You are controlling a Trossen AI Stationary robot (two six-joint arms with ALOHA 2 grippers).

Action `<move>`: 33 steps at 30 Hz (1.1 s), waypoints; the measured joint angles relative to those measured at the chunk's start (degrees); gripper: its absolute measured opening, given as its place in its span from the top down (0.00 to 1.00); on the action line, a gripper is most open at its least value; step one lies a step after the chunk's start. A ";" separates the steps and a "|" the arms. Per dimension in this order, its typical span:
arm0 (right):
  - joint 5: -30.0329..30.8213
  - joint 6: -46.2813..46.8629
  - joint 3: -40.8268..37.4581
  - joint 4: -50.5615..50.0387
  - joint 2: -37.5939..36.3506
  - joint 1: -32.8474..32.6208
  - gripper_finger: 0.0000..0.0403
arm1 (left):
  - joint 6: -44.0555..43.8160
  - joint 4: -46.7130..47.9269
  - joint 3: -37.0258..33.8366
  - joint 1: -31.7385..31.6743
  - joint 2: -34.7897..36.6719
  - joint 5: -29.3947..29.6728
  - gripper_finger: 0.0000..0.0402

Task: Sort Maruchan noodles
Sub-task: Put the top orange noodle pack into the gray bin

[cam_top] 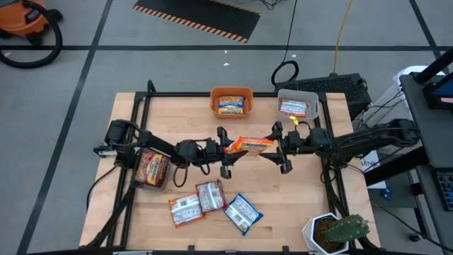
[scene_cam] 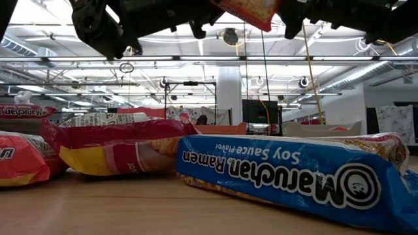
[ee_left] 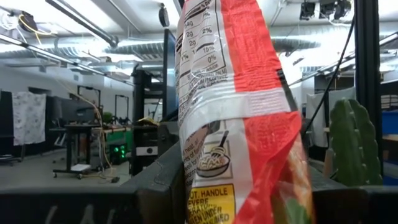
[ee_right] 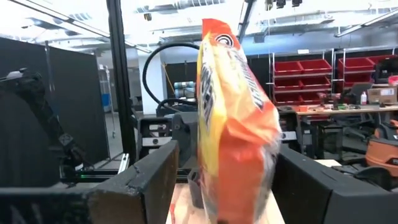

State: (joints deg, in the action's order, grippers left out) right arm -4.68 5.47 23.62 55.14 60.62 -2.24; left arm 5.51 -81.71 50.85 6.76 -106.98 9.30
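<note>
An orange Maruchan packet (cam_top: pixel 250 145) hangs in the air over the table's middle, its long side running left to right between my two grippers. My left gripper (cam_top: pixel 230 150) is shut on its left end. My right gripper (cam_top: pixel 281 147) is open at its right end, a finger standing on either side without touching. The low view shows the packet (scene_cam: pixel 251 10) high above the table. In the left wrist view the packet's printed back (ee_left: pixel 242 93) fills the space between the fingers. In the right wrist view the packet (ee_right: pixel 233 112) shows edge-on. My left gripper pinches the orange packet's left end (ee_left: pixel 205 186) between its two fingers. It comes in level from the table's left, along the packet's length. The packet is lifted clear and stands on edge, tilted, reaching out toward the right gripper.
Three packets lie near the front edge: (cam_top: pixel 185 210), (cam_top: pixel 210 196) and a blue one (cam_top: pixel 243 212), also (scene_cam: pixel 294 173). An orange bin (cam_top: pixel 231 92) and a grey bin (cam_top: pixel 297 93) sit at the far edge, each holding a packet. A dark bin (cam_top: pixel 150 168) lies left. A potted cactus (cam_top: pixel 338 232) stands front right.
</note>
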 joint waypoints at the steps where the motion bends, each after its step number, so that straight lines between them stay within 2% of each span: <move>1: 0.04 0.03 0.00 0.82 0.60 0.00 0.44 | 0.08 0.34 0.00 0.00 0.00 0.00 0.66; 8: -0.01 0.80 0.02 7.21 4.16 0.02 0.50 | 0.20 0.85 0.00 -0.11 0.00 -0.02 0.66; 18: 0.26 0.96 0.04 9.43 5.55 0.02 0.71 | 0.53 1.31 0.00 -0.09 0.07 0.15 0.66; 23: 0.27 1.05 0.04 9.25 5.31 0.02 0.70 | -0.53 1.90 0.00 -0.09 0.11 0.20 0.65; 27: -0.07 0.73 0.04 9.13 5.33 0.00 0.67 | -0.63 3.60 0.00 1.11 0.10 2.86 0.56; 33: 0.34 -0.57 0.11 8.80 4.60 0.04 0.72 | 0.70 5.30 0.00 2.71 0.09 12.38 0.39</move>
State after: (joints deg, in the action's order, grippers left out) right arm -4.34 4.89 23.73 63.94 65.22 -2.20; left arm 6.22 -76.41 50.85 9.48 -106.89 21.68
